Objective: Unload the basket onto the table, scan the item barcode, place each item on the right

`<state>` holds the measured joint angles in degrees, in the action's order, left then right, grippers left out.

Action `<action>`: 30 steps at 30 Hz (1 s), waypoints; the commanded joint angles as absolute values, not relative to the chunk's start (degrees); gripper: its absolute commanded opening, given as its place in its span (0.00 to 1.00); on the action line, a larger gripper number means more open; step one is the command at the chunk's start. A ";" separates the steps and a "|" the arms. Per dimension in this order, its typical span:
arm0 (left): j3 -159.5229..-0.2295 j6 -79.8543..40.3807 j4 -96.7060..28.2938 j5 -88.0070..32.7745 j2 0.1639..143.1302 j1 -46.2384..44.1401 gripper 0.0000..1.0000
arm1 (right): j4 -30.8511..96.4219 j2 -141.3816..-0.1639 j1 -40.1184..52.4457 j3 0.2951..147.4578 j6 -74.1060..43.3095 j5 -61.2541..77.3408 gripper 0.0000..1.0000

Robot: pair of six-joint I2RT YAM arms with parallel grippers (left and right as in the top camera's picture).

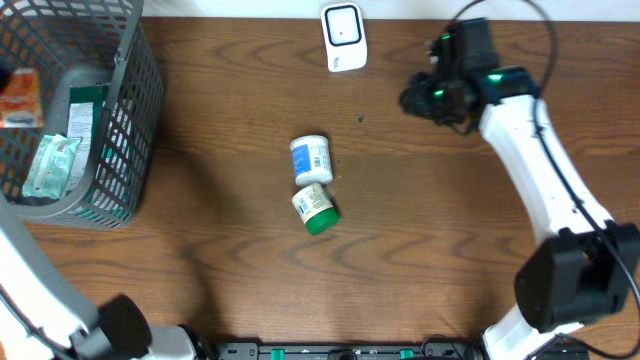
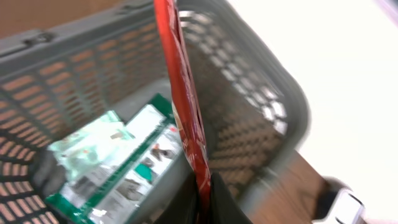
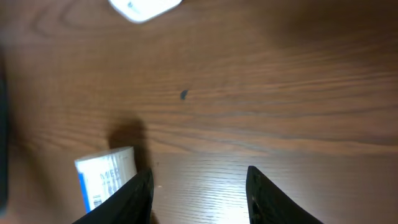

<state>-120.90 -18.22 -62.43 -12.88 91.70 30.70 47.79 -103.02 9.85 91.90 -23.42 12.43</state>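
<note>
Left gripper (image 2: 205, 202) clenched on red packet (image 2: 183, 93) over basket (image 2: 289, 106); right gripper (image 3: 199, 186) released above table (image 3: 292, 87).

The right arm (image 1: 530, 150) has smooth white link shells joined by bulky black joint housings (image 1: 565, 280). Green lights (image 1: 490, 78) glow on its black wrist (image 1: 460, 70), and a thin black cable (image 1: 548, 40) loops above. The right gripper (image 3: 199, 169) has black tapered fingers (image 3: 264, 196). The left arm (image 1: 30, 280) matches: white shell, black joint.

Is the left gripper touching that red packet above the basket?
Touching. The left wrist view shows the red packet clamped edge-on in the left gripper, its jaws shut on the packet's lower end, over the grey basket.
</note>
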 commanded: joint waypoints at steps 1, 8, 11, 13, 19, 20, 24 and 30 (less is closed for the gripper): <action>-122.72 -18.57 -64.79 -12.64 87.00 25.12 0.07 | 49.17 -100.84 6.83 93.01 -22.65 12.60 0.44; -121.64 -18.72 -75.88 -12.21 86.89 10.94 0.07 | 51.64 -100.95 4.14 92.99 -21.43 12.56 0.44; -118.52 -18.26 -80.64 -11.51 88.88 4.99 0.07 | 52.12 -101.06 4.16 92.99 -20.51 12.49 0.44; -115.35 -18.31 -81.60 -8.40 90.39 1.43 0.07 | 52.31 -101.16 4.16 92.99 -20.51 12.49 0.43; -103.33 -18.33 -77.14 -6.39 95.61 -5.78 0.07 | 52.77 -101.38 4.16 92.84 -20.51 12.49 0.43; -101.65 -18.33 -75.99 -6.39 96.42 -6.50 0.07 | 52.88 -101.38 4.16 92.84 -20.51 12.49 0.43; -94.04 -18.33 -69.04 -6.37 100.42 -8.88 0.07 | 52.97 -101.38 4.16 92.71 -20.49 12.29 0.43; -90.70 -18.26 -61.47 -6.33 105.65 -9.08 0.07 | 52.95 -101.38 4.16 92.33 -20.47 12.27 0.43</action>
